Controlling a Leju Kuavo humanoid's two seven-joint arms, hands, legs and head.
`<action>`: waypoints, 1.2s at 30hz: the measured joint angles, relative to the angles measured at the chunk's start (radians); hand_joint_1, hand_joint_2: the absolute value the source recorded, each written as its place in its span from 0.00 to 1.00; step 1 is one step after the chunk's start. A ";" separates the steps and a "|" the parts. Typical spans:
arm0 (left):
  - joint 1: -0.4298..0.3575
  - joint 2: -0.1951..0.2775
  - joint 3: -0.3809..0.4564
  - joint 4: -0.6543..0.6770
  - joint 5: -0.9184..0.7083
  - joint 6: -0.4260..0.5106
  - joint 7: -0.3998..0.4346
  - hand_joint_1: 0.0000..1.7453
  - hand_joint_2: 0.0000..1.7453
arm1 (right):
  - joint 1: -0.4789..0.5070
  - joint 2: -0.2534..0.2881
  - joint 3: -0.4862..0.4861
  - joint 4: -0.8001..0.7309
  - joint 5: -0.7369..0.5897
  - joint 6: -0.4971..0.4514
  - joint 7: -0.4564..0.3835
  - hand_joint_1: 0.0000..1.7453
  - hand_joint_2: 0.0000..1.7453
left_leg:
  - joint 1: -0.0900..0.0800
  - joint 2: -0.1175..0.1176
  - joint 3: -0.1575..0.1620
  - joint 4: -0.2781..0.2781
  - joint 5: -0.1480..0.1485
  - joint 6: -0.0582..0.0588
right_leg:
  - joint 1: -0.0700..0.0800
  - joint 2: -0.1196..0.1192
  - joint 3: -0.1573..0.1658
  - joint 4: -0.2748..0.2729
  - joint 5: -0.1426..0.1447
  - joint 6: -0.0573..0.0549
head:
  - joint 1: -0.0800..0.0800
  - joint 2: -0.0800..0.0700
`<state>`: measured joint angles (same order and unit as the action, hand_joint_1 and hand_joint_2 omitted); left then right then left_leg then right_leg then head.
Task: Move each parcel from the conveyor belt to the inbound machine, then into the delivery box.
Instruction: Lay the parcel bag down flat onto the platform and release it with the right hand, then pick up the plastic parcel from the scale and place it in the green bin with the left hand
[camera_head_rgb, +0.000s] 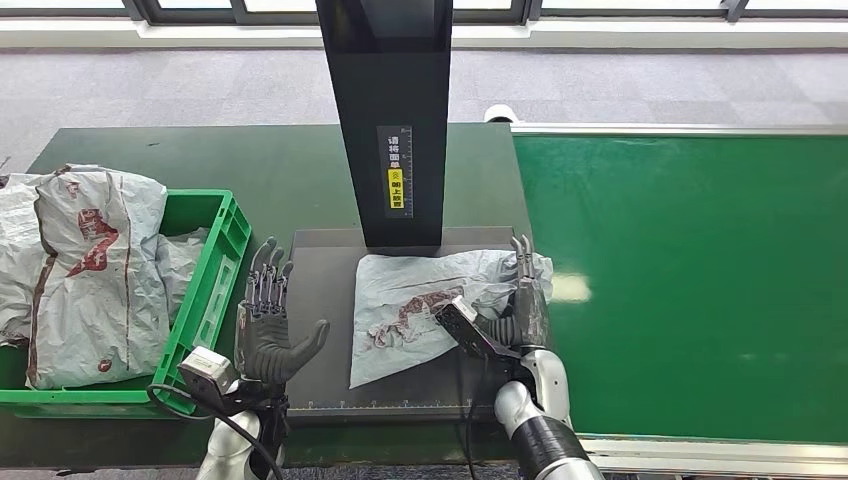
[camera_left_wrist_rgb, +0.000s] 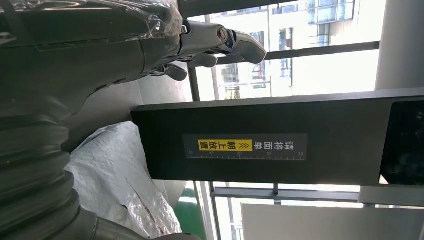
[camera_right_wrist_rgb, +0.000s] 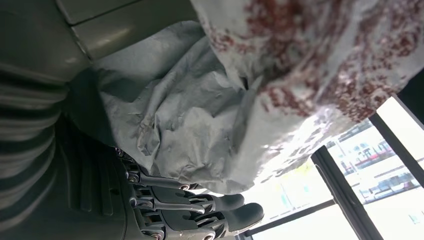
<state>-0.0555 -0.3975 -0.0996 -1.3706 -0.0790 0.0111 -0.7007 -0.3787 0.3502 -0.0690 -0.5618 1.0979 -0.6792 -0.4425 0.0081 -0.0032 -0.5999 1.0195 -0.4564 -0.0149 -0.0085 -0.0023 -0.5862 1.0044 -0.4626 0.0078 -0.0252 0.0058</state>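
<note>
The grey parcel (camera_head_rgb: 425, 305) lies flat on the inbound machine's dark tray (camera_head_rgb: 325, 300), under its black column (camera_head_rgb: 392, 120); the right hand (camera_head_rgb: 520, 300) rests at its right edge, seemingly touching, fingers straight; the left hand (camera_head_rgb: 268, 320) hovers apart, fingers spread, empty.

— Where does the parcel (camera_head_rgb: 425, 305) lie?
— On the inbound machine's platform (camera_head_rgb: 325, 300), near side of its upright column (camera_head_rgb: 392, 120). The right hand (camera_head_rgb: 522, 300) rests at the parcel's right edge; the left hand (camera_head_rgb: 268, 325) stands at the platform's left edge, apart from the parcel.
— And to the sides?
— The delivery box (camera_head_rgb: 215, 290) sits left of the platform with bagged parcels (camera_head_rgb: 85, 270) in it. The conveyor belt (camera_head_rgb: 690, 280) runs on the right.
</note>
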 joint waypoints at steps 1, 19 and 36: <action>0.000 0.000 0.000 0.001 0.000 0.000 0.000 0.00 1.00 | -0.001 0.000 0.000 0.001 0.000 0.000 0.000 0.00 1.00 | 0.000 0.000 0.000 0.000 0.000 0.000 | 0.000 0.000 0.000 0.000 0.000 0.000 | 0.000 0.000; -0.071 -0.002 -0.037 0.106 -0.232 0.140 0.036 0.00 1.00 | 0.113 -0.002 0.006 -0.208 -0.261 -0.015 -0.168 0.00 0.00 | 0.000 -0.010 -0.002 0.002 0.001 0.001 | 0.000 -0.010 0.000 -0.001 -0.002 0.002 | 0.000 0.000; -0.323 -0.002 -0.187 0.580 -0.592 0.367 0.194 0.00 1.00 | 0.218 -0.011 0.047 -0.652 -0.490 -0.024 -0.260 0.00 1.00 | -0.002 0.000 -0.002 0.002 0.001 0.002 | -0.002 0.000 -0.001 0.000 0.001 0.002 | 0.000 0.000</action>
<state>-0.3784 -0.3990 -0.2868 -0.7908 -0.6713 0.3785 -0.5071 -0.1604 0.3387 -0.0225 -1.2134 0.6076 -0.7031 -0.7030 0.0065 -0.0030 -0.6016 1.0211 -0.4558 -0.0126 -0.0101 -0.0025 -0.5873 1.0040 -0.4614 0.0100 -0.0252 0.0057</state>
